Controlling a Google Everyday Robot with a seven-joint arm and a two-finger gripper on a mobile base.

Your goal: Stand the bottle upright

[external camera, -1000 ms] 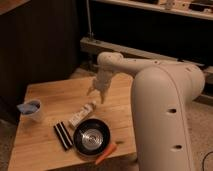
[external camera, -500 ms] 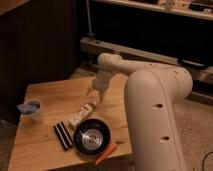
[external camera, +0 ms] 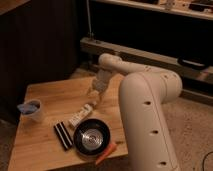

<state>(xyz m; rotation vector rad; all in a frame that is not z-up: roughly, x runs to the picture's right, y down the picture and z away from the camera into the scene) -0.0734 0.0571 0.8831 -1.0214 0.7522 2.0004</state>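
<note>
The bottle (external camera: 80,115) is small, slender and white with a darker label. It lies on its side on the wooden table (external camera: 52,97), just left of and above the black pan (external camera: 91,138). My gripper (external camera: 94,98) hangs from the white arm, pointing down, just above the bottle's upper right end. I cannot tell whether it touches the bottle.
A black-and-white striped flat block (external camera: 62,135) lies left of the pan. An orange stick (external camera: 106,153) lies at the table's front right edge. A white cup (external camera: 31,110) stands at the left edge. My bulky white arm (external camera: 150,115) covers the table's right side. A dark shelf and rail stand behind.
My gripper has come down a little toward the bottle's upper end, and the arm has swung slightly across the view. The bottle still lies in the same place.
</note>
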